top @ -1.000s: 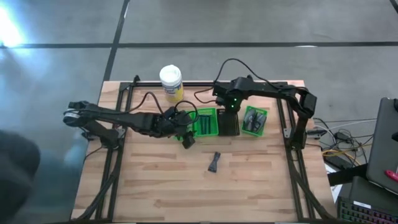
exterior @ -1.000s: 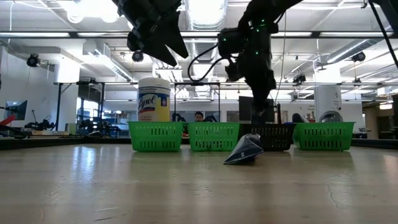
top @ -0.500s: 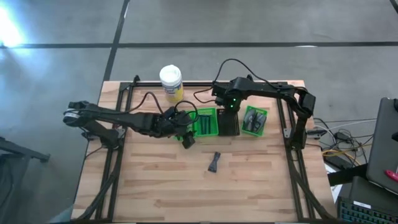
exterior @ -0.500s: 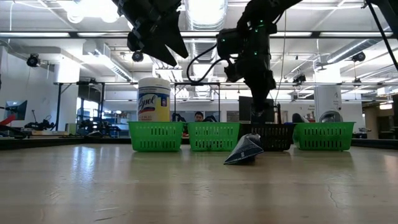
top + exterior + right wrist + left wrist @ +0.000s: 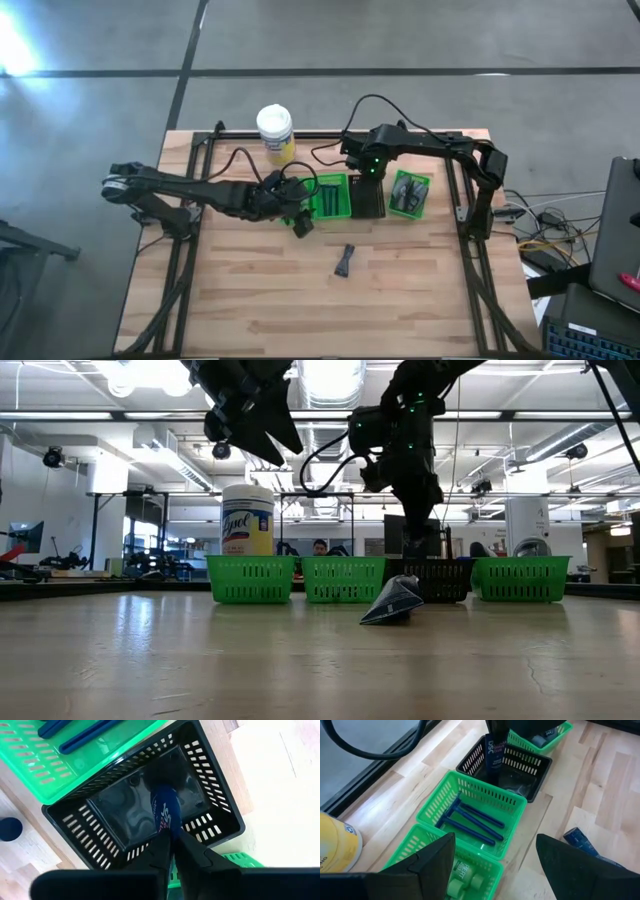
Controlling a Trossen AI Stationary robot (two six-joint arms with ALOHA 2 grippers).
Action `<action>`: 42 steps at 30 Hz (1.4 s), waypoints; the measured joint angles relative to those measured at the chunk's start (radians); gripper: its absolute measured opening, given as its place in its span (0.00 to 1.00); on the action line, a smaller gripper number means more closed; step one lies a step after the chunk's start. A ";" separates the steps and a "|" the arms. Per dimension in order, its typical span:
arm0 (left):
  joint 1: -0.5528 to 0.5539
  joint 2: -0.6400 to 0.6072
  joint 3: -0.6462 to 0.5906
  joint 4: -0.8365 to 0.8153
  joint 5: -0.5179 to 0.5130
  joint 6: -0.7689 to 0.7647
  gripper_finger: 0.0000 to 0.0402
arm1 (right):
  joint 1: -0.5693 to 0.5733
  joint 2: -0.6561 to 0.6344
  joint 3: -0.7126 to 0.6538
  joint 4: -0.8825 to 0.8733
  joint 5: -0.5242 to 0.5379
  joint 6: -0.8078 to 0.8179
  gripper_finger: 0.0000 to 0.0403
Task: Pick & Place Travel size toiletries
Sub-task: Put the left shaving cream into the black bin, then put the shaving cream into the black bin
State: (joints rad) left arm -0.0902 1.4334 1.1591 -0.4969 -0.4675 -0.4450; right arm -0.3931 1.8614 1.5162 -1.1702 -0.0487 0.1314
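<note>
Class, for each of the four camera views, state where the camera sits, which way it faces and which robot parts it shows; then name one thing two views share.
High view: overhead, looking straight down on the wooden table; both arms.
Low view: table height, level across; arms descend from above.
Left wrist view: looks past the open left gripper at the green slotted basket holding dark blue razors.
Right wrist view: looks down into the black slotted basket; right gripper shut on a dark blue tube.
Shared: both wrist views show that basket and tube.

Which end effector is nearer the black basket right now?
Right. The right end effector hangs above the black basket, shut on a dark blue tube; the left end effector hovers two baskets away.
</note>
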 joint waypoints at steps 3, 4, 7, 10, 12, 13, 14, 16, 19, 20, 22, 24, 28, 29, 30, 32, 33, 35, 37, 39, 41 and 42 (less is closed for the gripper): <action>0.000 0.000 0.000 0.001 -0.003 0.000 0.70 | 0.000 0.000 0.000 0.001 0.000 0.000 0.08; 0.000 0.000 0.000 0.001 -0.003 0.000 0.70 | 0.000 0.000 0.000 0.003 0.000 0.000 0.10; 0.000 0.000 -0.001 0.001 -0.003 0.001 0.70 | 0.000 0.000 0.000 0.003 -0.001 0.000 0.14; 0.000 0.000 -0.001 0.001 -0.003 0.001 0.70 | 0.000 0.000 0.000 0.002 -0.001 0.000 0.19; 0.000 0.000 -0.001 0.002 -0.003 0.001 0.70 | 0.000 0.000 0.000 0.002 -0.001 0.006 0.21; 0.000 0.000 -0.001 0.002 -0.003 0.001 0.70 | 0.000 0.000 0.000 0.002 -0.002 0.014 0.22; 0.000 0.000 -0.001 0.002 -0.003 0.001 0.70 | 0.000 0.000 0.000 0.002 -0.002 0.020 0.24; 0.000 0.000 -0.001 0.002 -0.003 0.001 0.70 | 0.000 0.000 0.000 0.003 -0.002 0.030 0.26; 0.000 0.000 -0.002 0.002 -0.003 0.003 0.70 | -0.001 0.000 0.000 0.003 -0.002 0.032 0.30; 0.000 0.000 -0.002 0.002 -0.003 0.005 0.70 | -0.001 -0.001 0.000 0.003 -0.003 0.034 0.31; 0.000 0.000 -0.002 0.002 -0.003 0.005 0.70 | -0.001 -0.002 0.000 0.003 -0.003 0.040 0.34; 0.000 0.000 -0.002 0.000 -0.003 0.005 0.70 | -0.001 -0.003 0.003 0.003 -0.003 0.044 0.37; 0.000 0.000 -0.002 -0.003 -0.003 0.005 0.70 | -0.001 -0.008 0.016 0.003 -0.003 0.045 0.42; 0.000 0.000 -0.002 -0.004 -0.003 0.005 0.70 | -0.001 -0.011 0.020 0.005 -0.003 0.045 0.43; 0.000 0.000 -0.002 -0.005 -0.003 0.005 0.70 | -0.001 -0.014 0.023 0.005 -0.002 0.045 0.45; 0.000 0.000 -0.002 -0.006 -0.003 0.005 0.70 | 0.000 -0.025 0.033 0.004 0.003 0.046 0.47; 0.000 0.000 -0.002 -0.007 -0.003 0.005 0.70 | 0.000 -0.033 0.037 0.006 0.005 0.049 0.48; 0.000 0.000 -0.002 -0.008 -0.003 0.005 0.70 | 0.000 -0.049 0.049 0.000 0.010 0.057 0.50; 0.000 0.000 -0.002 -0.009 -0.003 0.006 0.70 | 0.000 -0.071 0.053 -0.002 0.016 0.070 0.51; 0.000 0.000 -0.002 -0.009 -0.003 0.010 0.70 | 0.007 -0.098 0.053 -0.003 0.019 0.078 0.52; 0.000 0.000 -0.002 -0.009 -0.002 0.009 0.70 | 0.018 -0.130 0.048 -0.006 0.020 0.088 0.53; 0.000 0.000 -0.002 -0.009 -0.002 0.006 0.70 | 0.025 -0.145 0.046 -0.007 0.022 0.096 0.54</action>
State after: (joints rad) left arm -0.0904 1.4334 1.1576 -0.5060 -0.4698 -0.4389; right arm -0.3679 1.7163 1.5623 -1.1774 -0.0265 0.2272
